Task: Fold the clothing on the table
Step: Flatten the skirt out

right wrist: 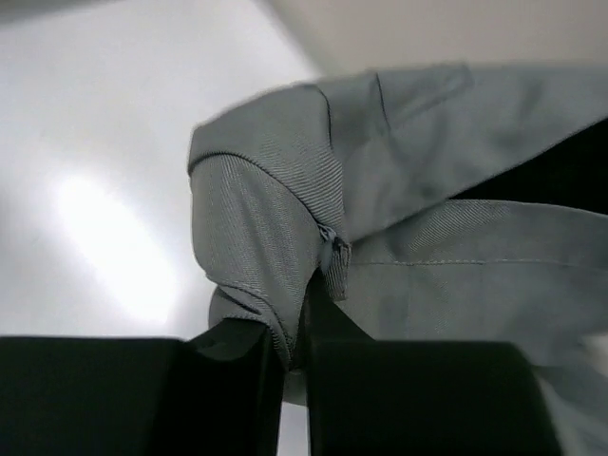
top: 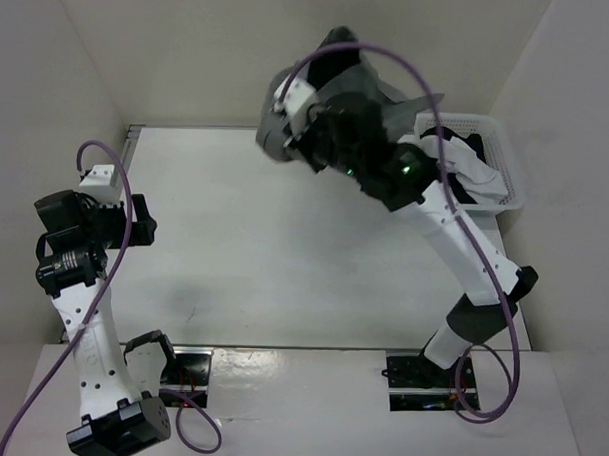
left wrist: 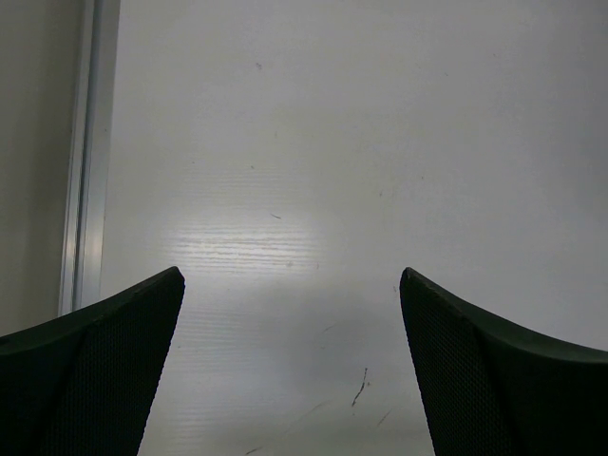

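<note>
- The grey skirt (top: pixel 270 142) is held up above the far side of the white surface (top: pixel 283 257), close to the white basket (top: pixel 514 195).
- The right jaws are pinched tight on a fold of the grey skirt.
- The left jaws are wide apart above the surface near its left edge, with nothing between them.
- A white and black cloth (top: pixel 477 169) lies in the basket.
</note>
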Available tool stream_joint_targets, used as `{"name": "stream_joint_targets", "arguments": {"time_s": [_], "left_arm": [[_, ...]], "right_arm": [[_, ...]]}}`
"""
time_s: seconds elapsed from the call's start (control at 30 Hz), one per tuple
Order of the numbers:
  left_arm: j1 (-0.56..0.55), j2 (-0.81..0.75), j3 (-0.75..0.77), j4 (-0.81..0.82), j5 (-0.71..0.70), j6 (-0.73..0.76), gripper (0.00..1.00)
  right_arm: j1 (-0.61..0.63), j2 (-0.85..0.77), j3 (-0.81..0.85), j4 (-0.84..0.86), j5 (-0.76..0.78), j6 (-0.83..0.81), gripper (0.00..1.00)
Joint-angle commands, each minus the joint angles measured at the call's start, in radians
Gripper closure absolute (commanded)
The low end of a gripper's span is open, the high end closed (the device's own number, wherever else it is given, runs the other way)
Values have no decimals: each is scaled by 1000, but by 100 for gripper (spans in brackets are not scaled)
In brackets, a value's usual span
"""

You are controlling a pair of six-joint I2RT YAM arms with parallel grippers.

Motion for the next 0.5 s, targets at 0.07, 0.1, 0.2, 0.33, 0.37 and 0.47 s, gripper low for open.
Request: {"name": "stream_joint_targets", "arguments": {"time_s": [0.07,0.1,0.2,0.33,0.37,0.47], "left_arm": [[8,-17,1,13,25,10,0],[8,-17,1,13,25,10,0],[8,-27,1,13,25,10,0],[8,-27,1,13,36,21,0],[8,-27,1,4,46,21,0],[8,-27,1,3,69,31,0]], "right_arm": [[220,58,-364,-41,165,-38,45],[254,58,-445,-41,203,-29,24],[340,113,-555,-41,215,-18,13],[340,131,-590,13,248,8,11],[340,122,-590,24,269,8,10],[291,110,-576,42,269,8,9]]}}
